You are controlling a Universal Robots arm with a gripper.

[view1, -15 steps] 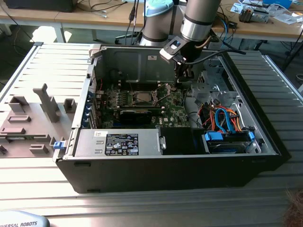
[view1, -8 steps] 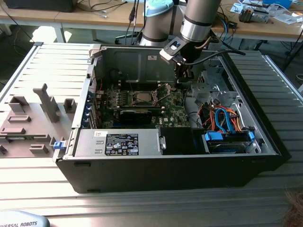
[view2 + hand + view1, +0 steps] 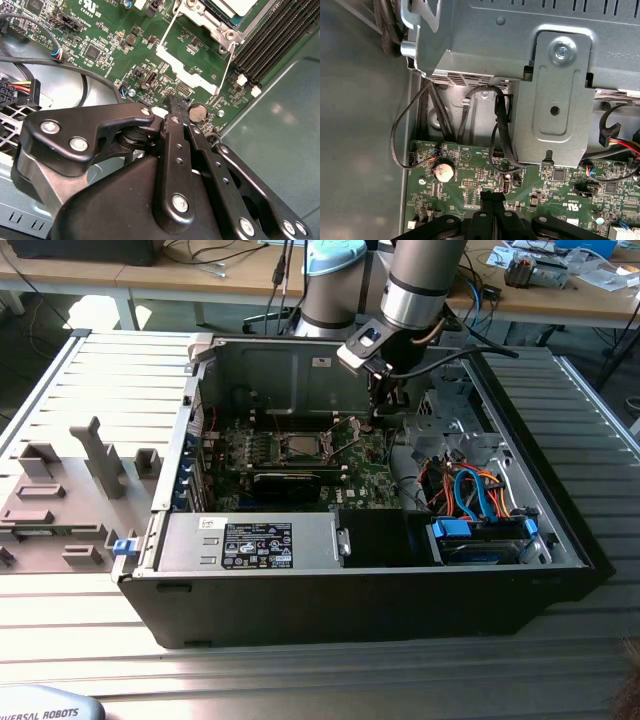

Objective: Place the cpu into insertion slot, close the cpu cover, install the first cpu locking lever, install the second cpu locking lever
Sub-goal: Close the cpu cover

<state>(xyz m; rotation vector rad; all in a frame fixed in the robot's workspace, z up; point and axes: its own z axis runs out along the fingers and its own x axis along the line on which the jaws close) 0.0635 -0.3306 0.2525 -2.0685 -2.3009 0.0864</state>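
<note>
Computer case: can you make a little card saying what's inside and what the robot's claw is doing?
case: black computer case, top open, green motherboard inside
cpu: cpu set in place on the motherboard
cpu cover: cpu cover open, beside the cpu
gripper: gripper shut, empty, low over the board near the coin battery
arm: arm reaches down into the case

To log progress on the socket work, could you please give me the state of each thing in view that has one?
cpu: seated in the socket, top uncovered.
cpu cover: swung open, off the socket.
locking lever: appears unlatched.
end effector: shut, holding nothing, low over the motherboard.
computer case: lying on its side, panel off.
coin cell: seated in its holder.
</note>
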